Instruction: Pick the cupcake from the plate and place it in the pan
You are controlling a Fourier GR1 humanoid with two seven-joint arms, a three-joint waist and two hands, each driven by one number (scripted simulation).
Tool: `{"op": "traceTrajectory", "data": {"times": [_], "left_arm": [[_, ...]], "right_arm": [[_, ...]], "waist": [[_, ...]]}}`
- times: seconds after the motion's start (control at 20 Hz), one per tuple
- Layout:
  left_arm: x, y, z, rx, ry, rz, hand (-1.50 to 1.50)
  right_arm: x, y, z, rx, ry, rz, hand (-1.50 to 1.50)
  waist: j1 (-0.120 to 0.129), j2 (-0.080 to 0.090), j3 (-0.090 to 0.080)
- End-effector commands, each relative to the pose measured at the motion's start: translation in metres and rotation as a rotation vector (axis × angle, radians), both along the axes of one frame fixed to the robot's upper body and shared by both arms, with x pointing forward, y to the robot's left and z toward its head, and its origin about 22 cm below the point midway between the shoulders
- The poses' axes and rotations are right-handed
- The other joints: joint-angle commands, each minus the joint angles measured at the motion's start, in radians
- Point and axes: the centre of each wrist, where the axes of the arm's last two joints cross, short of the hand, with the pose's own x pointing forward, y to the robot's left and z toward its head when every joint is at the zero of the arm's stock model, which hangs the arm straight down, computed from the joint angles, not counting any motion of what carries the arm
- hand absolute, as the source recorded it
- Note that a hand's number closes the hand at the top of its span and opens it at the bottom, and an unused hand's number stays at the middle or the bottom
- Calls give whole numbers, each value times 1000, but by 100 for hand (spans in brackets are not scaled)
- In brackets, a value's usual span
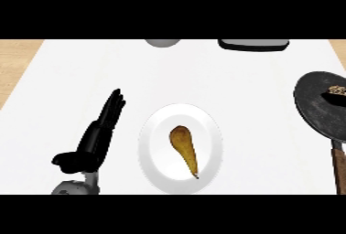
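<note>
Cupcake [336, 90] sits in the pan [317, 109], near its middle, cut by the view's edge; only a brown crumbly top shows. It is well off to the right of the left hand's fingers [111, 112], with the plate between.

Plate [152, 137] lies just right of those fingers, not touching. On it is a pear [185, 147], stem toward the near edge, no cupcake. So judged from layout, the placing looks done, or nearly.

Left hand [94, 141] is flat-on, fingers straight and together pointing away up the counter, thumb out to the left near the wrist. It holds nothing. Right hand does not show anywhere, so nothing to say of its state.

Pan handle [338, 167] runs toward the near edge at far right. Beyond the fingertips, at the far edge: a grey round thing [163, 43] and a dark flat one [254, 44], both cropped, can't identify.

Risks from here:
- Cupcake sits near the pan's middle as far as I can see; a nudge from a hand out of view could tip it over.
- A sideways sweep of the left hand would hit the plate rim and roll the pear.
- Can't confirm the cupcake is upright, too much is cropped.
</note>
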Motion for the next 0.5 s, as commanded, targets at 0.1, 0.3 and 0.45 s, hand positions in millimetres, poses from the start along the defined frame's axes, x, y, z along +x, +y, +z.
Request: {"op": "traceTrajectory", "data": {"times": [0.1, 0.3, 0.45], "left_arm": [[-8, -3, 3, 3, -2, 6, 0], [-5, 1, -1, 20, 16, 44, 0], [0, 22, -2, 7, 14, 54, 0]], "right_arm": [[-6, -15, 9, 10, -239, -27, -150], [-30, -40, 7, 98, -365, 7, -150], [-42, -42, -4, 159, -426, 53, -150]], "waist": [[-11, -10, -3], [-36, -18, -5], [-46, -23, -7]]}}
